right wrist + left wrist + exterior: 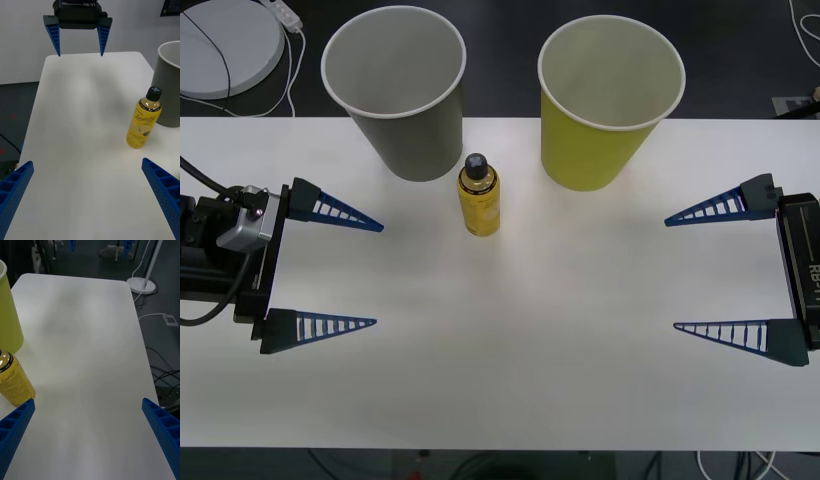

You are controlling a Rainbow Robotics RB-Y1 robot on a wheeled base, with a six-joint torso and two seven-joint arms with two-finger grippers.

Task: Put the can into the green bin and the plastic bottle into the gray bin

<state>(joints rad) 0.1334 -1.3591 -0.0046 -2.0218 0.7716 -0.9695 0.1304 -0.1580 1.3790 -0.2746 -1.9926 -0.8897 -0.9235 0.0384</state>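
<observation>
Between both bins (394, 90), plastic bottle (479, 197).

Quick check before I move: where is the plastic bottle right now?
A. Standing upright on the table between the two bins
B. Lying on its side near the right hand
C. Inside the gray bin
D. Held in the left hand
A: the plastic bottle stands upright on the table, between the gray bin and the green bin, with both hands open and away from it.
</observation>
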